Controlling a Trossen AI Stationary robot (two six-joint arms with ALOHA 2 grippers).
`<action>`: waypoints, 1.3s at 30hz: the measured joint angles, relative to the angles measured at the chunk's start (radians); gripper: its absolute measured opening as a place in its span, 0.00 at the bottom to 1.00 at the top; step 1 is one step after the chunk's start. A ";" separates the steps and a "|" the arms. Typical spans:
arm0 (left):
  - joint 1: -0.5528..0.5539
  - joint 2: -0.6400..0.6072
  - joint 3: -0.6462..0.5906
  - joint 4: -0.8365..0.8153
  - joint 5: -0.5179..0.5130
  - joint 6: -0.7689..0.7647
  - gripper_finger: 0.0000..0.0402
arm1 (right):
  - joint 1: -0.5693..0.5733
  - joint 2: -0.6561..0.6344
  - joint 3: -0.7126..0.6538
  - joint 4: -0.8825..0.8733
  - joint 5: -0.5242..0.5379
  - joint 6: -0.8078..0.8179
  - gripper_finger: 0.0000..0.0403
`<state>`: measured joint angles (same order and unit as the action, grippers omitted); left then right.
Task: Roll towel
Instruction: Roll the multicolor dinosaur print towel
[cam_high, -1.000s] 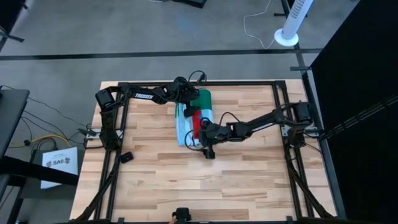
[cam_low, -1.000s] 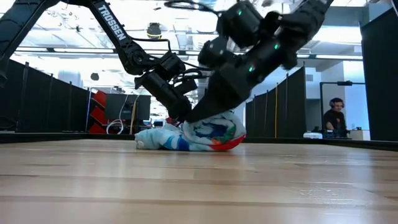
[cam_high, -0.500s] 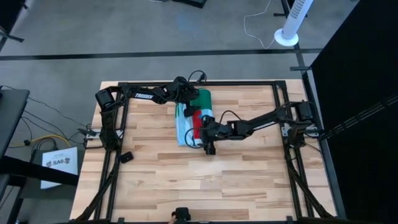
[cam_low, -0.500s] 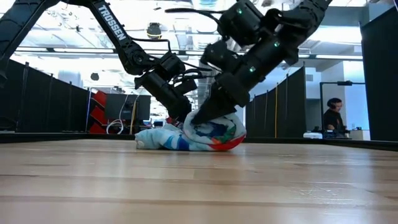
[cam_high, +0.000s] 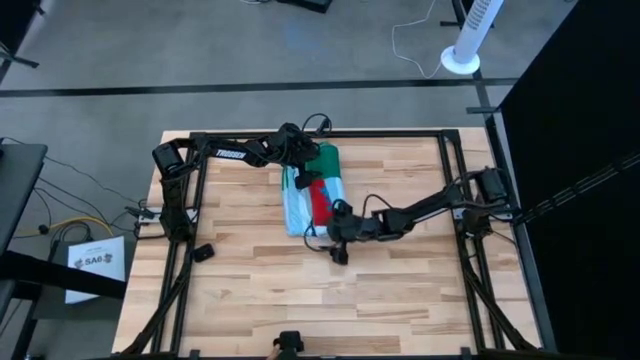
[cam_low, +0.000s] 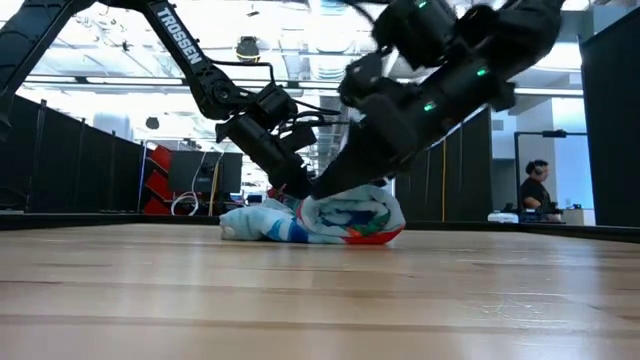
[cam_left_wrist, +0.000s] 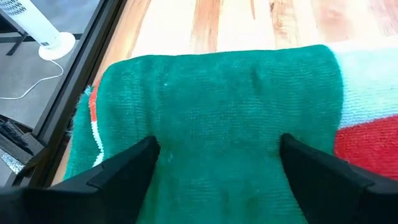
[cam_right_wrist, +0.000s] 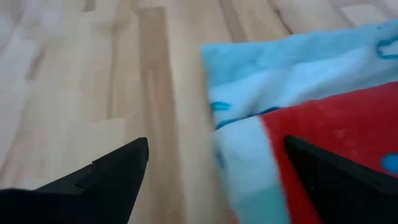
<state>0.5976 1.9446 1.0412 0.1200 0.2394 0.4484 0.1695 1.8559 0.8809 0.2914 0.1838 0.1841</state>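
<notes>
Roughly at the middle of the pale wooden plank table (cam_high: 250, 280), toward its far edge, lies the soft beach towel (cam_high: 313, 190), a bundled strip with a green end, a red patch and a light-blue printed end. Seen level across the table, it is a low rounded bundle (cam_low: 350, 218) resting on the wood, with looser folds trailing to one side. The left gripper (cam_high: 303, 158) sits on the green end; its wrist view shows both dark fingers (cam_left_wrist: 118, 171) spread wide and pressed onto the green terry cloth, gripping nothing. The right gripper (cam_high: 325, 232) is low at the light-blue end, beside the towel's edge; its fingers (cam_right_wrist: 112, 171) are also wide apart, one over bare wood, the other over the cloth, empty between them.
</notes>
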 joint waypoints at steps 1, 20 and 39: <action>0.000 0.000 0.000 0.000 -0.001 0.000 0.81 | 0.008 -0.017 -0.008 -0.004 0.005 -0.001 0.88; -0.002 0.000 0.001 -0.007 -0.030 0.025 0.81 | -0.250 -0.211 -0.479 0.648 -0.205 -0.258 0.88; -0.003 -0.002 0.001 -0.027 -0.042 -0.074 0.81 | -0.114 0.303 -0.406 1.213 -0.191 -0.123 0.88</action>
<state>0.5941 1.9430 1.0424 0.0929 0.1976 0.3741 0.0553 2.1591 0.4744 1.5049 -0.0071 0.0610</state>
